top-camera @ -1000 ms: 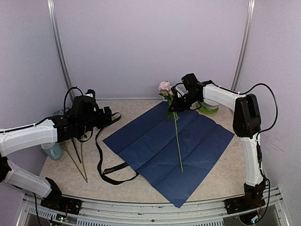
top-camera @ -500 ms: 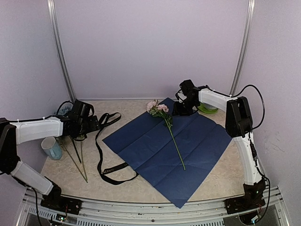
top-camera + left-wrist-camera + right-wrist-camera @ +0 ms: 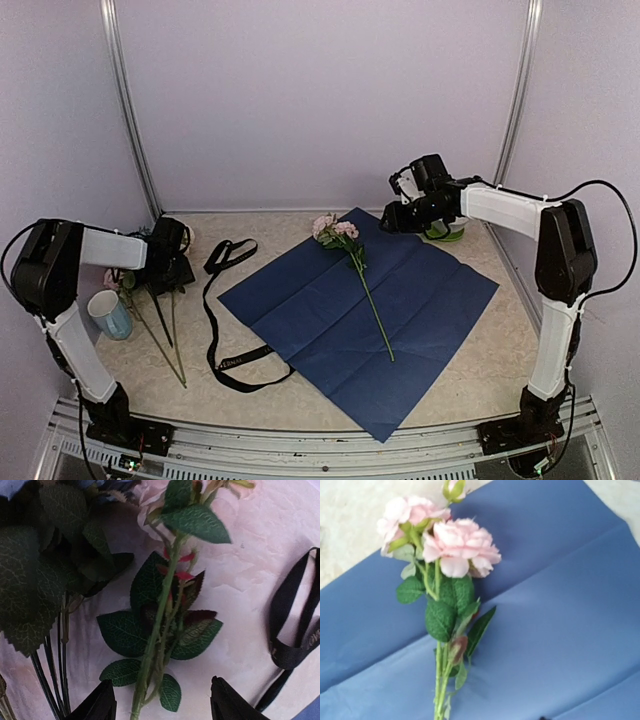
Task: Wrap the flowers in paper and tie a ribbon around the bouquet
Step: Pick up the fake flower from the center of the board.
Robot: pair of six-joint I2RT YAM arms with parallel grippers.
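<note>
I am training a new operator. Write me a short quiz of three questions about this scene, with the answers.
1. True or false: the pink rose stem lies on the navy paper.
2. In the top view, the black ribbon lies mostly: A) left of the paper, B) right of it, C) on top of the roses.
3. What lies between the open fingers of the left gripper?
Key: 1 true; 2 A; 3 a leafy green stem, not yet gripped.
</note>
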